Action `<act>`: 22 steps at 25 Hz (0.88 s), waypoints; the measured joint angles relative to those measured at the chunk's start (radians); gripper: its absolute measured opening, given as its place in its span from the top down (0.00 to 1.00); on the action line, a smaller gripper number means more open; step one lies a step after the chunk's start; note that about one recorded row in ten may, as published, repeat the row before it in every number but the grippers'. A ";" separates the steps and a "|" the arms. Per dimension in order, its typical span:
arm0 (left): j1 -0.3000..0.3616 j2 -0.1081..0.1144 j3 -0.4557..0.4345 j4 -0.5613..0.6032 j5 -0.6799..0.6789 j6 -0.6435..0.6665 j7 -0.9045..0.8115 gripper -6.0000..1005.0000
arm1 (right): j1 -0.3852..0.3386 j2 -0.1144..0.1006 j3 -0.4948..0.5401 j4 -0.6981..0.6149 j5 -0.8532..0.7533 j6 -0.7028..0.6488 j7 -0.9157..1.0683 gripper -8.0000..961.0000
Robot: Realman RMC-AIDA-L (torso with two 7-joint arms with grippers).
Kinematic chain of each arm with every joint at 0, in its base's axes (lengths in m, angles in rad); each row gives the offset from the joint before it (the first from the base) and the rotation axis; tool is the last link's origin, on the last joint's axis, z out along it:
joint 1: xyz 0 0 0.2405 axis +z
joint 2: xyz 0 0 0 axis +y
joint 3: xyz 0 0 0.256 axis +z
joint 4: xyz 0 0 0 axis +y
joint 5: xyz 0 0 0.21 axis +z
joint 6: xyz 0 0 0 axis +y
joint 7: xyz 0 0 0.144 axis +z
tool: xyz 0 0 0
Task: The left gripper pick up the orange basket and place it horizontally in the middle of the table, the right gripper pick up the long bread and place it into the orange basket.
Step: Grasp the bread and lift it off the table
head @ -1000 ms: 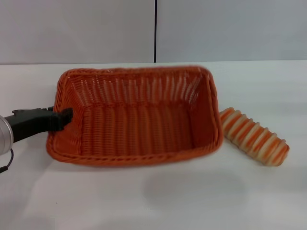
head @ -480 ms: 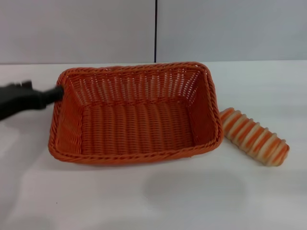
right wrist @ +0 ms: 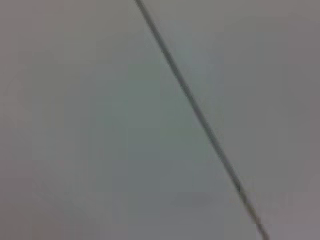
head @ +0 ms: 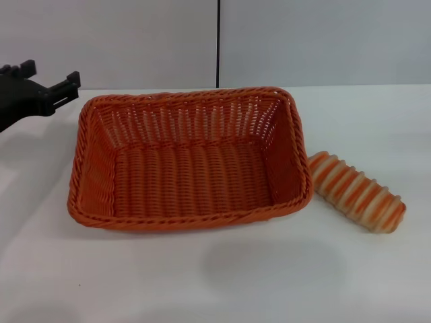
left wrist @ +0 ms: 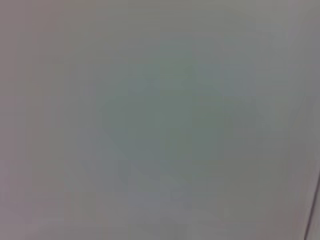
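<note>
The orange basket [head: 190, 161] is sitting on the white table [head: 269, 276], its long sides running parallel to the table's far edge, roughly midway across the table and nearer the far edge than the near one. It is resting flat on its base with the opening facing up, and nothing is lying inside it.

The long bread [head: 357, 191] is lying on the table just beside the basket's right short side, angled so that one end is pointing toward the basket's right wall and the other toward the table's near right corner. Whether that inner end is touching the basket's rim cannot be told.

The left hand [head: 48, 79] is hanging in the air above the table's far left part, beyond and to the left of the basket's far left corner, clear of the rim and holding nothing. Its two black fingers [head: 67, 84] are standing spread apart with an open gap between them.

The right hand is not showing in the head view. Both wrist views are showing only a plain grey surface, the right one crossed by a thin dark line [right wrist: 200, 115].
</note>
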 joint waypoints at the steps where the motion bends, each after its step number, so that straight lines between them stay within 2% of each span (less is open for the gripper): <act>1: 0.000 0.000 0.000 0.000 0.000 0.000 0.000 0.19 | 0.000 0.000 0.000 0.000 0.000 0.000 0.000 0.33; 4: -0.060 0.000 -0.058 -0.141 -0.179 0.059 0.175 0.19 | 0.029 -0.006 -0.095 -0.085 -0.167 -0.027 0.149 0.33; 5: -0.104 0.000 -0.139 -0.259 -0.311 0.190 0.310 0.19 | 0.066 -0.015 -0.150 -0.113 -0.297 -0.077 0.229 0.33; 6: -0.104 0.000 -0.139 -0.259 -0.311 0.190 0.310 0.19 | 0.066 -0.015 -0.150 -0.113 -0.297 -0.077 0.229 0.33; 7: -0.128 -0.001 -0.191 -0.337 -0.377 0.288 0.384 0.19 | 0.104 -0.025 -0.189 -0.109 -0.389 -0.123 0.275 0.33; 9: -0.160 0.000 -0.274 -0.455 -0.473 0.450 0.515 0.19 | 0.118 -0.028 -0.207 -0.102 -0.414 -0.136 0.292 0.34; 10: -0.175 0.000 -0.315 -0.519 -0.508 0.527 0.582 0.19 | 0.140 -0.030 -0.250 -0.084 -0.443 -0.150 0.325 0.34; 11: -0.175 0.000 -0.315 -0.519 -0.508 0.527 0.582 0.19 | 0.140 -0.030 -0.250 -0.084 -0.443 -0.150 0.325 0.34; 12: -0.214 0.001 -0.423 -0.692 -0.570 0.718 0.767 0.19 | 0.145 -0.030 -0.271 -0.075 -0.444 -0.151 0.341 0.34; 15: -0.228 0.000 -0.486 -0.799 -0.581 0.823 0.884 0.19 | 0.162 -0.031 -0.372 -0.033 -0.448 -0.152 0.402 0.34; 17: -0.231 -0.002 -0.518 -0.870 -0.586 0.874 0.964 0.19 | 0.166 -0.031 -0.401 -0.019 -0.450 -0.150 0.415 0.34; 18: -0.231 -0.003 -0.527 -0.916 -0.596 0.894 1.008 0.19 | 0.173 -0.030 -0.448 0.004 -0.452 -0.144 0.435 0.34; 22: -0.231 -0.003 -0.532 -0.980 -0.610 0.916 1.077 0.19 | 0.190 -0.023 -0.505 0.041 -0.465 -0.140 0.462 0.34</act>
